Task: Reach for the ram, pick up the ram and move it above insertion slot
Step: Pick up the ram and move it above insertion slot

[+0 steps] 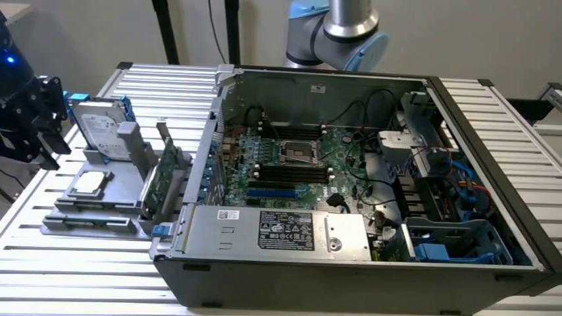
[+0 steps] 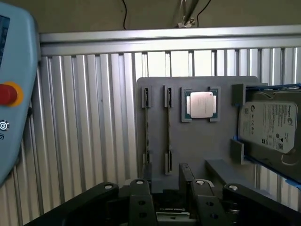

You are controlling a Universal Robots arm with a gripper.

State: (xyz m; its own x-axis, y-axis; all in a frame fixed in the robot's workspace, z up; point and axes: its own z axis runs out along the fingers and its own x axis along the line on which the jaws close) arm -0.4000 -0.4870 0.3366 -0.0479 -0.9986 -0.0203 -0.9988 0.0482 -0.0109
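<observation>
The ram [image 2: 168,127] stands on edge in a slot of the grey fixture [image 2: 207,146], seen as a thin line. In the exterior view it is the low green board [image 1: 151,189] beside the taller green card with a metal bracket [image 1: 174,164]. My gripper [image 2: 165,170] hangs above the fixture, open, with nothing between its dark fingers [image 2: 186,173]; the ram's line runs into the gap between them. In the exterior view the black gripper [image 1: 42,138] sits at the far left, apart from the fixture. The dark memory slots [image 1: 294,172] lie on the motherboard inside the open computer case [image 1: 351,263].
On the fixture also rest a processor chip [image 2: 202,103] and a hard drive [image 2: 268,125]. A blue teach pendant with a red button [image 2: 11,89] lies on the slatted metal table [image 2: 89,122]. The arm's base [image 1: 343,29] rises behind the case.
</observation>
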